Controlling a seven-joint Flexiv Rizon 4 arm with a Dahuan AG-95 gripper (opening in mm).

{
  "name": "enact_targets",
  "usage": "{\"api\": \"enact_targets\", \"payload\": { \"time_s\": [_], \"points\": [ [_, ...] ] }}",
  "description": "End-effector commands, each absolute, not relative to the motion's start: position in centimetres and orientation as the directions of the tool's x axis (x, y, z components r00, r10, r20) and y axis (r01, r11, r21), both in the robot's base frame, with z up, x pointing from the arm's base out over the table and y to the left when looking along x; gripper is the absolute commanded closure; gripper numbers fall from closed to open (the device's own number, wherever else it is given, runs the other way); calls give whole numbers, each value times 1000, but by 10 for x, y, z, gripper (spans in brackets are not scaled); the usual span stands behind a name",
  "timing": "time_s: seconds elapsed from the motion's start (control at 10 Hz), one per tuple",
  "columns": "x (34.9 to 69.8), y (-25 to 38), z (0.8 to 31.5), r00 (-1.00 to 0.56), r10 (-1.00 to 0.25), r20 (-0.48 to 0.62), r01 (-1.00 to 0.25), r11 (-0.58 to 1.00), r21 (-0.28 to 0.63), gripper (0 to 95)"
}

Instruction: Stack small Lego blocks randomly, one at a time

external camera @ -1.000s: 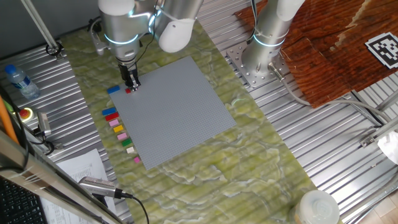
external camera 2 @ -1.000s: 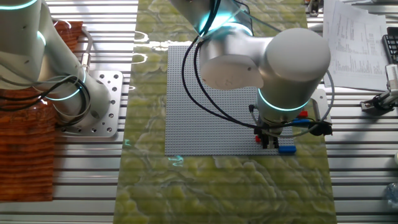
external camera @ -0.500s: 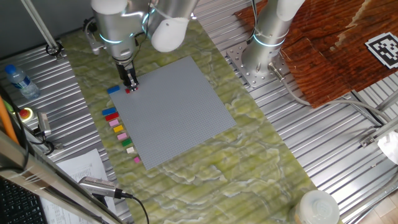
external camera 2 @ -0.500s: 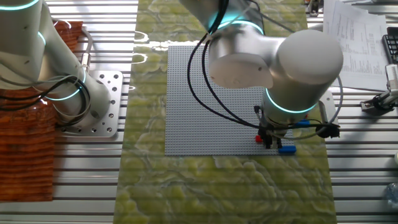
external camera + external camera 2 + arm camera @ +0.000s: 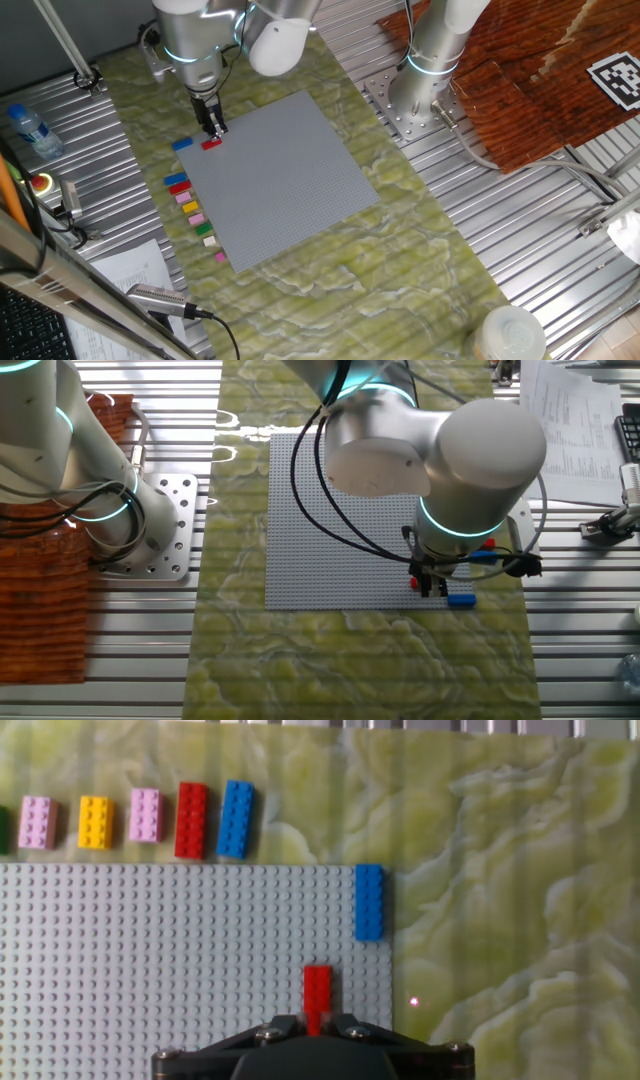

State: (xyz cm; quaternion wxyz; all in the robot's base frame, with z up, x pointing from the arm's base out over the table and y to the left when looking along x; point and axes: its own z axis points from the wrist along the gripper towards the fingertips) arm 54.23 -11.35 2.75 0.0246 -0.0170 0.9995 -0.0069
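My gripper stands over the near corner of the grey baseplate, shut on a small red Lego block. In the hand view the red block lies on the baseplate with its near end between my gripper's fingers. A blue block lies just inside the plate's edge beside it, also in the other fixed view. A row of loose blocks lies along the plate's side: blue, red, pink, yellow, pink.
A second arm's base stands beyond the plate's far corner. A water bottle, a red button, a microphone and papers lie at the table's sides.
My gripper shifted slightly over the plate's corner, and more of the red block shows beneath the fingers now. The other blocks have not moved.
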Motion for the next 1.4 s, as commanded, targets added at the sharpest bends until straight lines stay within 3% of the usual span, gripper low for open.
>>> {"api": "enact_targets", "payload": {
  "time_s": [0.1, 1.0, 1.4],
  "points": [
    [543, -114, 25, -998, -32, -50, -31, 999, -18, 950],
    [544, -113, 5, -998, -28, -53, -27, 999, -22, 950],
    [545, -113, 28, -998, -53, -40, -52, 998, -20, 950]
  ]
}}
